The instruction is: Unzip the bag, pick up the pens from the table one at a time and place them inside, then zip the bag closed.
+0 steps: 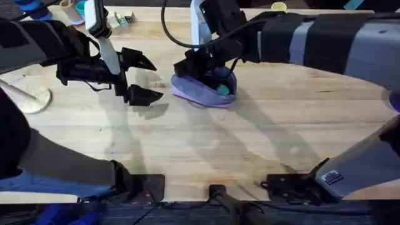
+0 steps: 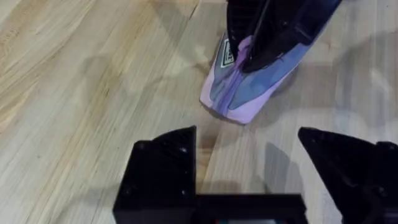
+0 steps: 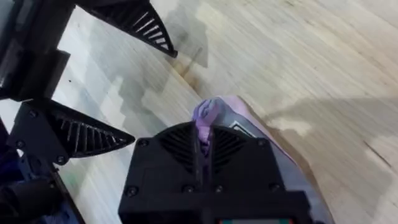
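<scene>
Pale wooden table (image 1: 206,144), near to far. Left pincer (image 1: 142,78) hovers wide open and empty, just left of the bag (image 1: 203,94). The bag lies mid-table, long axis roughly left–right, one end toward the left pincer. Right pincer (image 3: 204,146) is closed on the bag's purple zipper end.

The bag (image 1: 203,90) is lavender and grey-blue with perhaps something teal inside, on the pale wooden table (image 1: 250,144).
</scene>
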Robot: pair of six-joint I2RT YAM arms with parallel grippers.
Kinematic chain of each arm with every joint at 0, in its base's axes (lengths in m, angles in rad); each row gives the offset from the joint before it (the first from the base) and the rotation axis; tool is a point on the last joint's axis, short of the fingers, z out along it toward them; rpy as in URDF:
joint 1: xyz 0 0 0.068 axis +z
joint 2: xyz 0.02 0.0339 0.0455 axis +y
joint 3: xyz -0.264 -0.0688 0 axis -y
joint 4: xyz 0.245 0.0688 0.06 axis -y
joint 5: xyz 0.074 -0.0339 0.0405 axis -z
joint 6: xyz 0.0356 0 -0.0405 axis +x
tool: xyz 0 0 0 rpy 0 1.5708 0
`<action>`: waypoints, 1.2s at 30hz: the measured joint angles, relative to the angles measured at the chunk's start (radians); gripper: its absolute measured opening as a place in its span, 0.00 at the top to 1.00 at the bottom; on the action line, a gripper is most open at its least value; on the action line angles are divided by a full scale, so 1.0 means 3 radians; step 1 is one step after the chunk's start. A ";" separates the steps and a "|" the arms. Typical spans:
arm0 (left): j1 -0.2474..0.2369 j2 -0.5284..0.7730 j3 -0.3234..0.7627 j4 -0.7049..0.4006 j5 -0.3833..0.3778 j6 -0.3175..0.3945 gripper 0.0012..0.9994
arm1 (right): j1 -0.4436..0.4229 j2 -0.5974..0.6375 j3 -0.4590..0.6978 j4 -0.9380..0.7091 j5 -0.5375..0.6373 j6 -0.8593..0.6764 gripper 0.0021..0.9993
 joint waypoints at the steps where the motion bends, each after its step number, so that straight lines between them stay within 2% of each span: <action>1: 0.0000 0.0000 0.0000 0.0000 0.0000 0.0000 0.01 | 0.0000 0.0000 0.0000 0.0008 0.0000 0.0001 0.97; 10: 0.0001 0.0000 0.0000 -0.0003 0.0000 0.0000 0.01 | 0.0000 -0.0043 0.0000 0.0020 0.0004 -0.0002 0.97; 19: 0.0001 0.0000 0.0000 -0.0027 0.0016 0.0001 0.01 | -0.0003 -0.0328 -0.0001 -0.0159 0.0043 -0.0028 0.97; 27: -0.0012 0.0000 0.0000 -0.0022 0.0238 0.0001 0.01 | 0.0007 -0.0519 -0.0001 -0.0443 0.0062 -0.0204 0.97; 31: -0.0111 0.0000 0.0000 0.0002 0.0304 0.0000 0.01 | 0.0058 -0.0524 -0.0001 -0.0456 0.0066 -0.0267 0.97; 36: -0.0333 0.0000 0.0000 0.0077 0.0355 0.0001 0.01 | 0.0119 -0.0524 -0.0001 -0.0473 0.0083 -0.0341 0.97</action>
